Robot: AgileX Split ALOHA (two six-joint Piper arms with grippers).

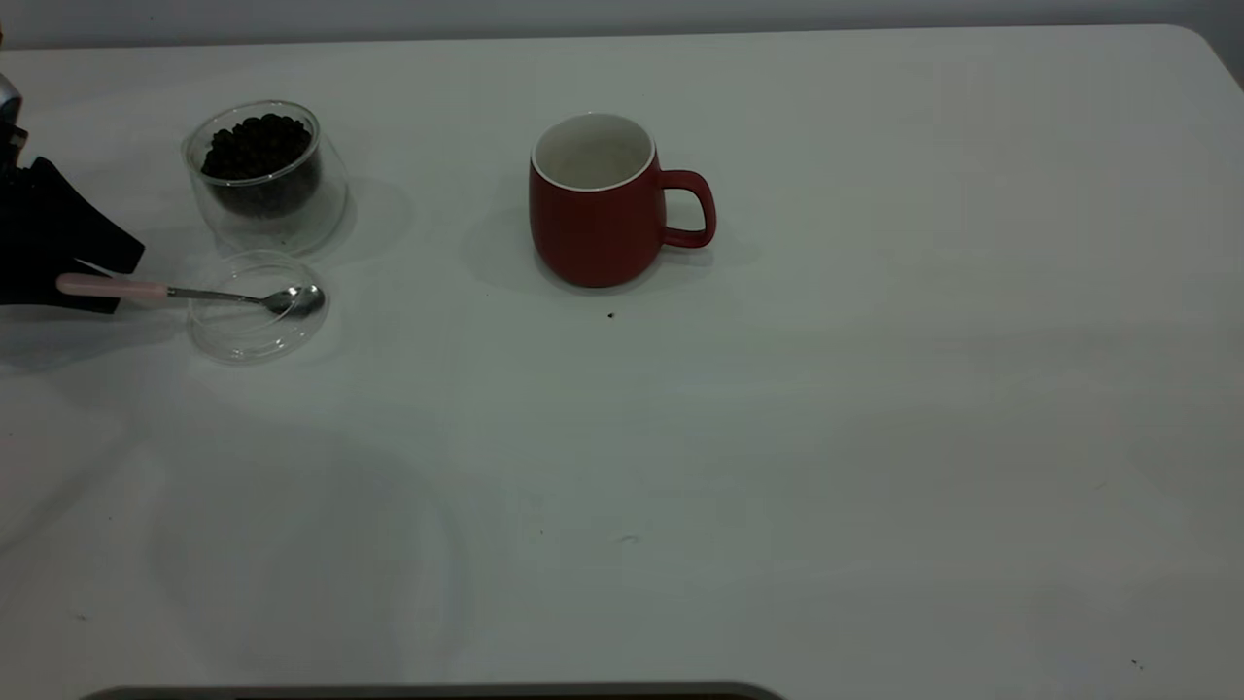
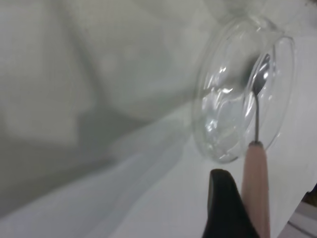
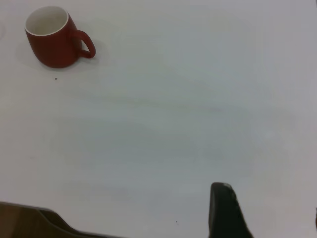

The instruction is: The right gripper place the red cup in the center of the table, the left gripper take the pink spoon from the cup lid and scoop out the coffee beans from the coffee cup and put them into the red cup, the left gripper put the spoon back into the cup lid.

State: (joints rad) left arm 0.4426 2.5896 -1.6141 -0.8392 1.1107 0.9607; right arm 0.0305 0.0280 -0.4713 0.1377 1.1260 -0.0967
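Observation:
The red cup (image 1: 595, 209) (image 3: 52, 39) stands upright near the middle of the table (image 1: 777, 437), handle to the right, white inside. At the far left the coffee cup (image 1: 277, 209) holds coffee beans (image 1: 258, 146). Just in front of it lies the cup lid (image 1: 243, 340) (image 2: 223, 114), with the pink spoon (image 1: 107, 286) (image 2: 255, 183) resting bowl-in-lid and handle pointing left. My left gripper (image 1: 124, 280) (image 2: 267, 198) is open around that pink handle; one finger (image 2: 223, 198) lies against it. My right gripper (image 3: 270, 210) hangs open over bare table, far from the red cup.
A small dark speck (image 1: 610, 314) lies just in front of the red cup. The table's rounded corner (image 1: 1200, 39) is at the back right. A dark edge (image 1: 437, 692) runs along the near side.

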